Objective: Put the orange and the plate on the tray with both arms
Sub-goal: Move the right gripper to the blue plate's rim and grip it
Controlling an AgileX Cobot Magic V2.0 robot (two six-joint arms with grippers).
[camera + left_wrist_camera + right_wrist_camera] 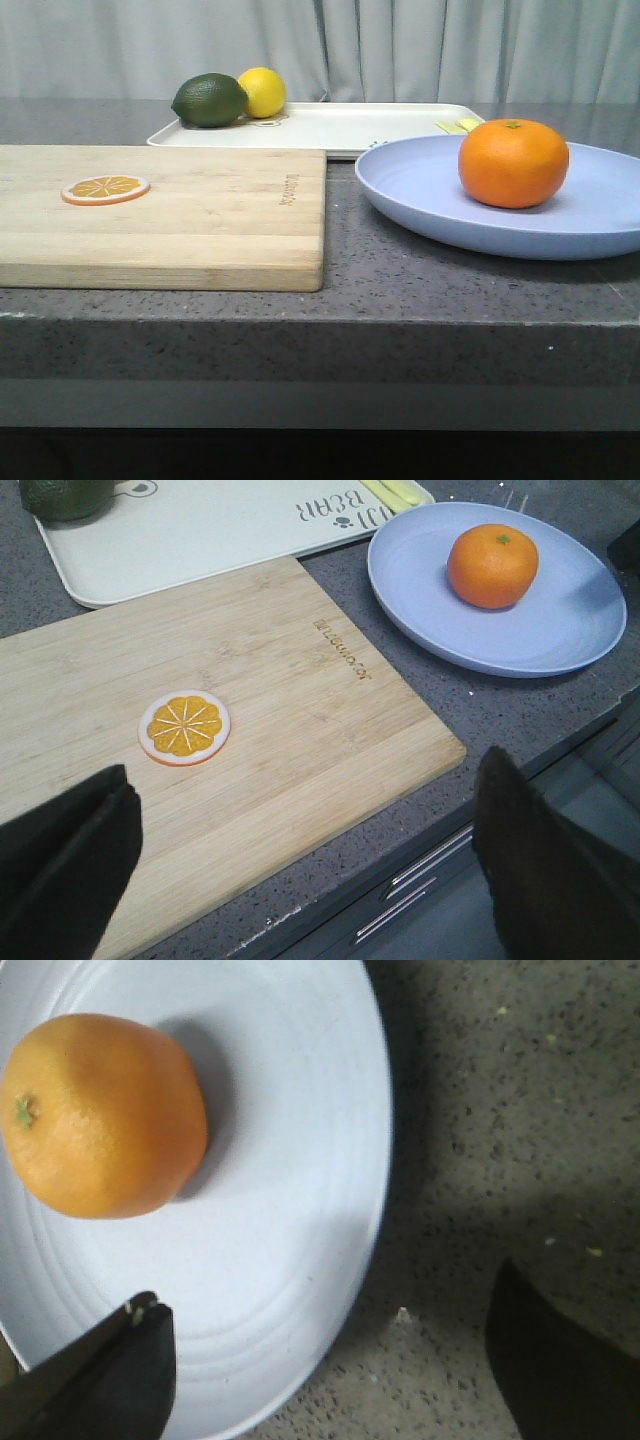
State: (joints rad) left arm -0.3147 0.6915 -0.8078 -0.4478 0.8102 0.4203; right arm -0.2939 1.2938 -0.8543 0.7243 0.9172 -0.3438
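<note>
The orange (513, 162) sits on the lavender-blue plate (420, 190) at the right of the counter; both also show in the left wrist view, orange (492, 565) on plate (560, 630). The cream tray (340, 125) lies behind them at the back. My right gripper (330, 1360) is open just above the plate's rim (330, 1210), one finger over the plate and one over the counter, the orange (105, 1115) ahead of it. My left gripper (305, 860) is open and empty above the front edge of the wooden board. Neither gripper shows in the front view.
A wooden cutting board (200, 215) with a flat orange slice (105, 188) lies at the left. A green avocado (209, 100) and a yellow lemon (262, 92) rest on the tray's back left corner. The counter's front edge (320, 315) is close to the board.
</note>
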